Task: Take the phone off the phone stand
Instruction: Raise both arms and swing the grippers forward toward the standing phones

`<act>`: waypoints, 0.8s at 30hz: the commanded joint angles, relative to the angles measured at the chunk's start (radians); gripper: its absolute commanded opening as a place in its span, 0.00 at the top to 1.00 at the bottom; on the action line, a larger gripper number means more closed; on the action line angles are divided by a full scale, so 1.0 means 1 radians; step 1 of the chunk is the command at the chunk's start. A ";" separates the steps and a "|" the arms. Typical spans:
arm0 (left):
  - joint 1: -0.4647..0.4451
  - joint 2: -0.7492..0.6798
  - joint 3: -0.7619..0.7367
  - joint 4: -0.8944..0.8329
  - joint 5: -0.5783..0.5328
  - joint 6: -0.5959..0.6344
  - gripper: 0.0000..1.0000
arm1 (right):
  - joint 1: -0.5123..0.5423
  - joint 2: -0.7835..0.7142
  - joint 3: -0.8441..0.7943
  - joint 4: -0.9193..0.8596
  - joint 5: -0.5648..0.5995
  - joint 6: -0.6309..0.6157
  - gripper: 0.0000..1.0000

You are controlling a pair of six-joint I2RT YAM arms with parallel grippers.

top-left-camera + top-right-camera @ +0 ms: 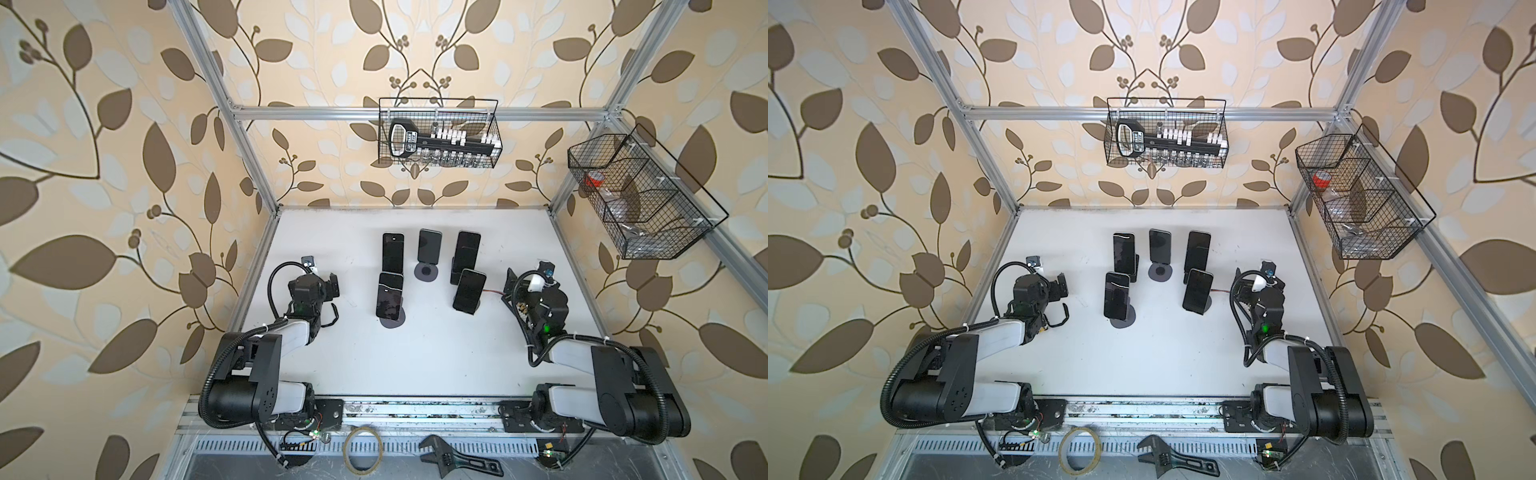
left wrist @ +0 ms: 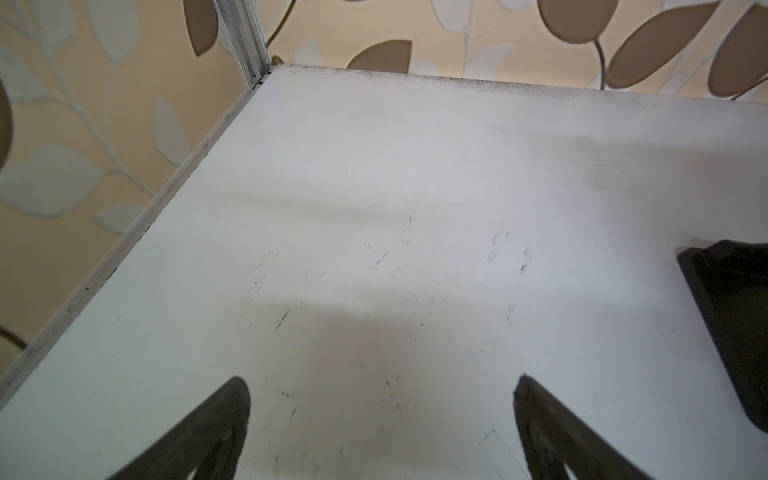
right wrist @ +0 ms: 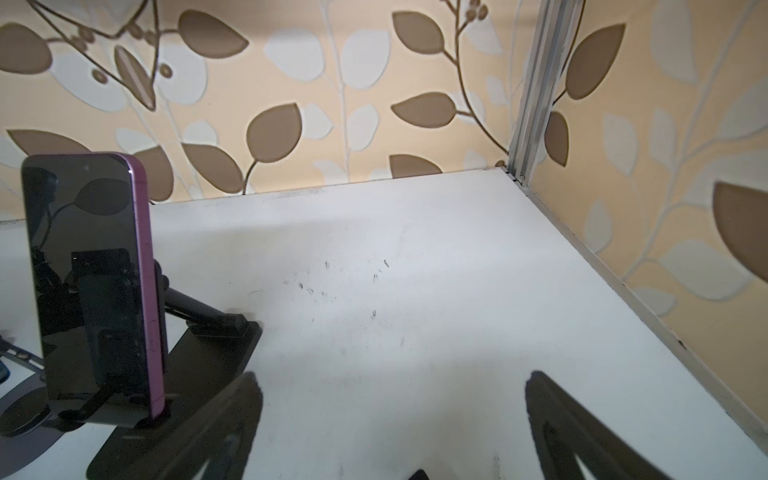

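Note:
Several dark-screened phones lean upright on black phone stands in the middle of the white table [image 1: 415, 357], among them a front-left phone [image 1: 390, 296] [image 1: 1116, 295] and a front-right phone [image 1: 469, 291] [image 1: 1198, 289]. The right wrist view shows a purple-edged phone [image 3: 87, 270] on a hinged stand [image 3: 208, 349]. My left gripper [image 1: 334, 301] [image 1: 1064, 301] [image 2: 382, 399] hovers open and empty, left of the phones. My right gripper [image 1: 525, 272] [image 1: 1254, 270] [image 3: 395, 386] is open and empty, to their right. A dark stand or phone edge [image 2: 739, 324] shows in the left wrist view.
A wire basket [image 1: 438, 133] with tools hangs on the back rail, and another basket [image 1: 640, 195] on the right rail. A wrench [image 1: 457, 455] and a tape ring [image 1: 363, 449] lie below the table's front edge. A red wire [image 1: 494, 292] runs beside the front-right stand.

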 commanded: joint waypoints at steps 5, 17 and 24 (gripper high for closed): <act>-0.008 -0.034 0.059 -0.059 -0.039 -0.025 0.01 | -0.002 -0.041 0.049 -0.094 0.017 0.002 0.01; -0.014 -0.100 0.074 -0.096 -0.051 -0.021 0.01 | -0.003 -0.105 0.092 -0.206 0.005 -0.003 0.00; -0.028 -0.162 0.123 -0.185 -0.056 -0.026 0.01 | -0.002 -0.133 0.115 -0.276 0.021 0.020 0.00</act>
